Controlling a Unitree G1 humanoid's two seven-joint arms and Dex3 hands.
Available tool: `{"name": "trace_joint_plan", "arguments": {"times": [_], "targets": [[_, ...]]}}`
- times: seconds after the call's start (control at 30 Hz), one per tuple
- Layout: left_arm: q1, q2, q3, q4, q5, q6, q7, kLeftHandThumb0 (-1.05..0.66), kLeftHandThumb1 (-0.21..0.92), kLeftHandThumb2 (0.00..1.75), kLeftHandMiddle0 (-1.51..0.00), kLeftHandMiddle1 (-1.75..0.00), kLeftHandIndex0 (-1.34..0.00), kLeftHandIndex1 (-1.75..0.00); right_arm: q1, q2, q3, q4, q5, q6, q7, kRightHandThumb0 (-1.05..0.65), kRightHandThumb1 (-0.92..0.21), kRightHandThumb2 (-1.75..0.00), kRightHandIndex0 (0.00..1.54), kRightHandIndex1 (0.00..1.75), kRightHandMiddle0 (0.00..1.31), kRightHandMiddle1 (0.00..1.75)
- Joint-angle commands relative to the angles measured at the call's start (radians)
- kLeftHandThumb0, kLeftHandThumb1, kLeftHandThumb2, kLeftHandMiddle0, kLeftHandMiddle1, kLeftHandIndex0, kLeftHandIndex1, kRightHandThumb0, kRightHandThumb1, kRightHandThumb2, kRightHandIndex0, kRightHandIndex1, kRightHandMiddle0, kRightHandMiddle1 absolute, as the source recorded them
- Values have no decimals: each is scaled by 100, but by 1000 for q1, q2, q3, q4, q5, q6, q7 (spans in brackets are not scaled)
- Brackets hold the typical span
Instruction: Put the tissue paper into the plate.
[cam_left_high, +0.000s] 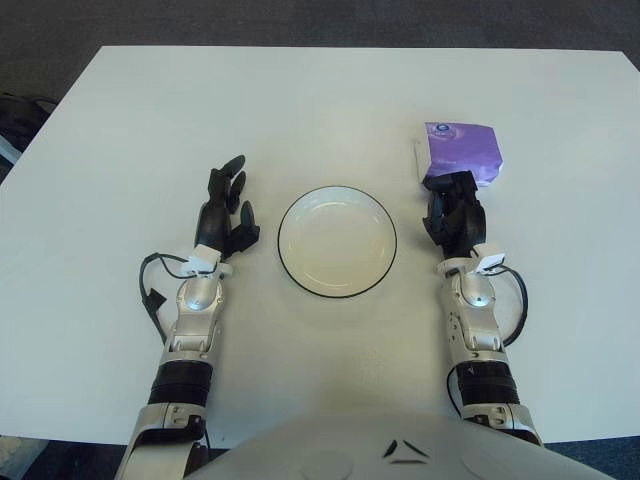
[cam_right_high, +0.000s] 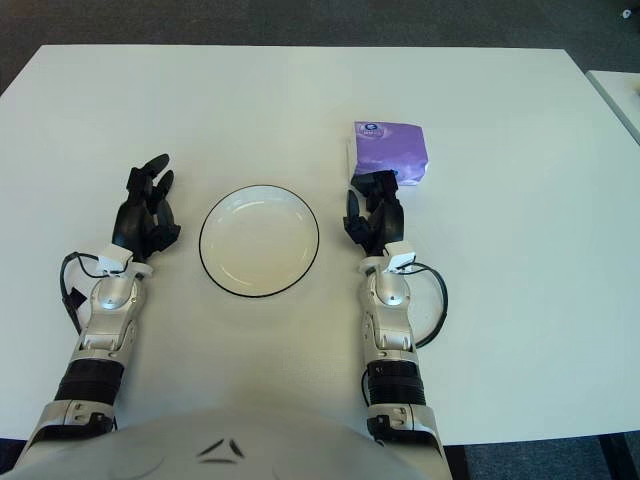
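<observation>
The purple plastic-wrapped tissue paper pack (cam_left_high: 461, 153) lies flat on the white worktop (cam_left_high: 300, 110), at about two o'clock from the plate and well apart from it, with a white strip showing along its left edge. It sits outside the plate. The round white plate with a thin black rim (cam_left_high: 337, 241) stands near the middle of the worktop and holds nothing; its shallow bowl shows only bare white.

The right hand (cam_left_high: 452, 212) shows at three o'clock from the plate, just beside the tissue paper pack at the pack's six o'clock edge. Its dark fingers (cam_right_high: 375, 190) are loosely curled and point toward the pack, with the tips at the pack's near edge; whether they touch it cannot be told, and they hold nothing.

The left hand (cam_left_high: 226, 208) shows at nine o'clock from the plate, close to its rim but apart from it, with its black fingers stretched out and relaxed, gripping nothing.
</observation>
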Motion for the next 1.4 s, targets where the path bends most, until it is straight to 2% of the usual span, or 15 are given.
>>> {"name": "trace_joint_plan", "arguments": {"times": [0.0, 0.7, 0.97, 1.2, 1.37], "targets": [[57, -17, -12, 56, 11, 5, 2, -64, 92, 83, -36, -5, 0, -77, 99, 4, -4, 62, 15, 108, -1, -35, -92, -52, 29, 97, 18, 175], [55, -15, -12, 60, 16, 7, 5, -66, 92, 85, -35, -4, 0, -77, 155, 13, 16, -44, 27, 99, 19, -35, -92, -52, 34, 98, 18, 175], [57, -15, -13, 55, 17, 17, 6, -67, 92, 85, -35, -4, 0, -78, 238, 14, 48, -202, 28, 110, 30, -34, -92, -52, 37, 100, 18, 175], [54, -21, -11, 59, 10, 18, 6, -65, 92, 85, -35, -4, 0, -78, 285, 11, 69, -276, 20, 50, 27, -34, -92, -52, 34, 98, 18, 175], [49, -23, -10, 69, 10, 12, 9, -64, 92, 85, -36, -4, 0, -78, 315, 17, 86, -349, 20, 36, 20, -34, -92, -52, 31, 96, 18, 175]]}}
